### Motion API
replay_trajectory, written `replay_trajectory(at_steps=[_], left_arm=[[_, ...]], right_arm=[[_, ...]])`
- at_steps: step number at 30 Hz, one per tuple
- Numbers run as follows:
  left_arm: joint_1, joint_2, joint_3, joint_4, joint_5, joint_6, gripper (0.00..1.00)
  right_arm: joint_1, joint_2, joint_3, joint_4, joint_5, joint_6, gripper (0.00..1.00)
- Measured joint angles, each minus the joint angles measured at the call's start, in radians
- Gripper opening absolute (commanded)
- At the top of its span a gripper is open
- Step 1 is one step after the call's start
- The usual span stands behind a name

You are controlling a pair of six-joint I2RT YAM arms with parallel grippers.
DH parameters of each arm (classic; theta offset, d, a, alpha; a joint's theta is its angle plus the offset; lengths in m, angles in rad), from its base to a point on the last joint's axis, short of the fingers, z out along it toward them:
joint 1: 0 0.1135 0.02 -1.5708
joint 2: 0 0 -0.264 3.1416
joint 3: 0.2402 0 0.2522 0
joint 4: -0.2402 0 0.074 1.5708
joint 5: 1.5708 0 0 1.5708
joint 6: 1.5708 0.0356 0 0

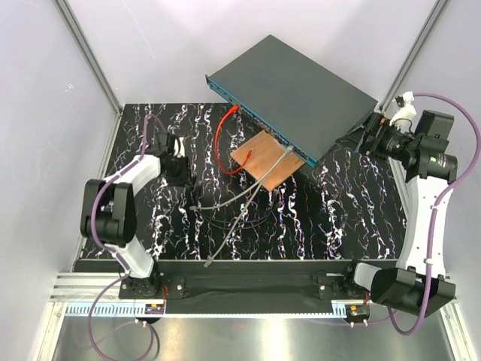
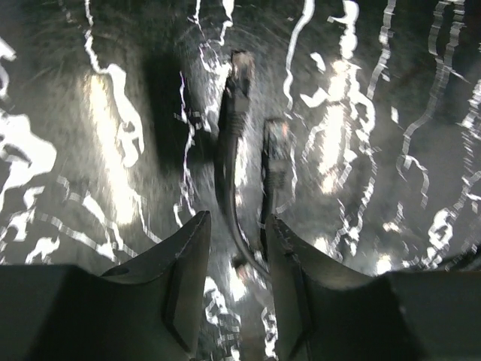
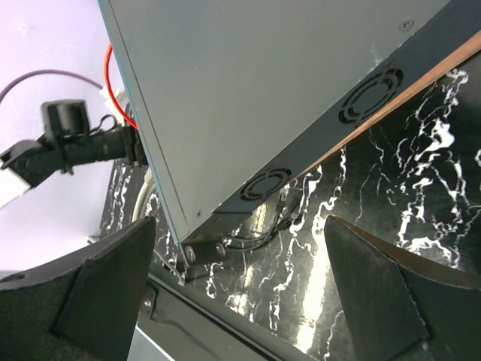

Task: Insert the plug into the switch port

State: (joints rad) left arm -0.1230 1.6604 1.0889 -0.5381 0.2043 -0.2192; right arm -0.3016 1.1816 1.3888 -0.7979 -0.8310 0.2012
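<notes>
Black marbled table [image 1: 338, 226], seen from above, arm bases at 6 o'clock. Grey cables [image 1: 240, 203] sprawl from 6 o'clock up toward centre.

At 9 o'clock the left gripper [image 2: 237, 226] points down at the table. Its jaws are part-way apart, and a dark cable [image 2: 222, 173] runs up through the gap, which looks wider than the cable. That reads as straddling, not clamped, as far as the blurred wrist view allows. Just past the fingertips lie the nearer plug [image 2: 276, 139] at 1 o'clock and the farther plug [image 2: 239, 71] at 12. Both are on the table, neither held. Cannot tell which one is meant.

Centre: copper plate [image 1: 267, 159], with a red cable [image 1: 223, 135] looping at its 9 o'clock.

Switch [image 1: 293, 94] sits at 1 o'clock, skewed, its teal port face [image 1: 252, 116] turned toward 7 o'clock and its near corner overlapping the plate. Right gripper [image 3: 240, 226] is at 3 o'clock, jaws wide open about the switch's corner, touching nothing visible.

Risks:
- Closing here likely pinches cable rather than plug body, so the plug droops and misses the port.
- Two cables lie side by side, so both may get caught.
- The switch is unbraced, and a push at the port could slide it.
- Loose grey and red cables cross the approach and may snag.
</notes>
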Motion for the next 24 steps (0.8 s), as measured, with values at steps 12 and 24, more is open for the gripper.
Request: replay_trajectory(at_steps=[12,24], left_arm=[[0.0,0.138,0.018,0.066,-0.021,-0.001,0.11],[-0.001,0.051,0.151,0.011,-0.044,0.015,0.0]], right_arm=[[-0.023,0.021,0.082,-0.091,0.004,-0.085,1.0],[-0.04,0.05,0.197,-0.116,0.01,-0.116,1.0]])
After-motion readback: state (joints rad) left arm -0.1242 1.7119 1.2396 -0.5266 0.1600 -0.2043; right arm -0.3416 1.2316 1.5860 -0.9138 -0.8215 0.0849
